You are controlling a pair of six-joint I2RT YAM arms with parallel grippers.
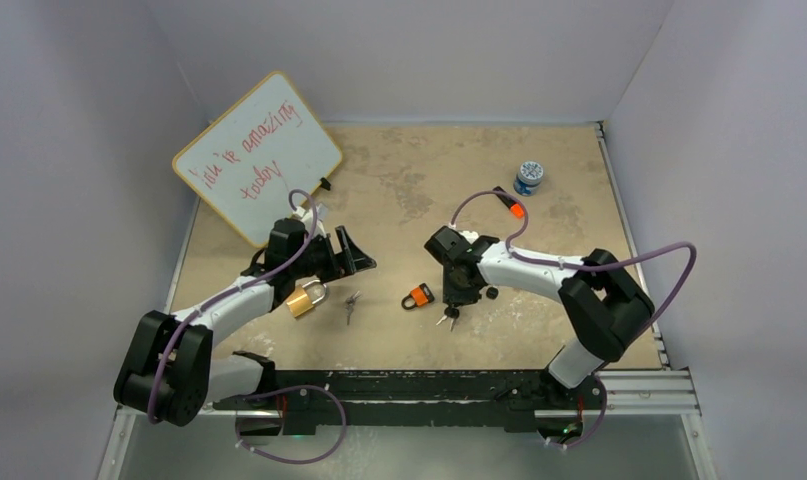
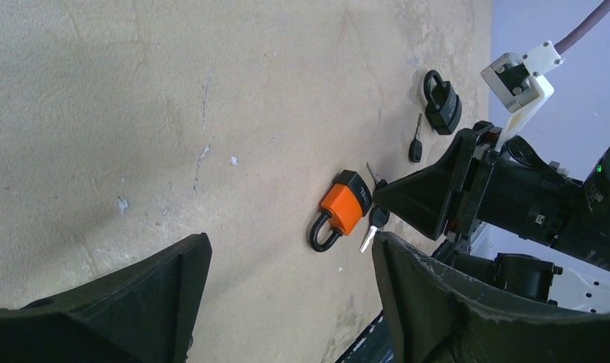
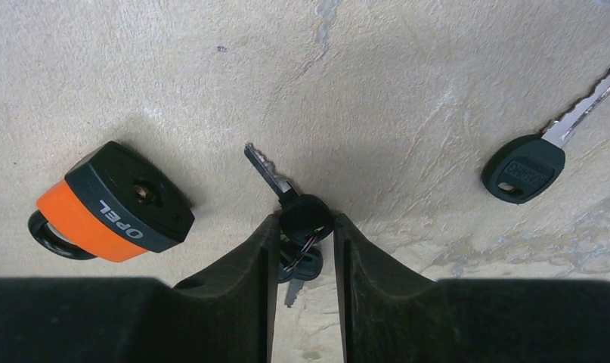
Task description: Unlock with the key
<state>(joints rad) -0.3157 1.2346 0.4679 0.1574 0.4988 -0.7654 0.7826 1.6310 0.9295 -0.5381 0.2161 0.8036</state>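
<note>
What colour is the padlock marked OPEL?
Orange padlock with a black keyhole end and black shackle; the right wrist view shows it best.

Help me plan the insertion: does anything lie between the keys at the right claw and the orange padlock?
Nothing visible. Only bare table separates the key bunch in the right claw from the orange padlock. The loose key lies on the opposite side.

Overhead camera sees the whole table (image 1: 399, 180); both close, low wrist cameras share the orange padlock (image 2: 345, 208).
</note>
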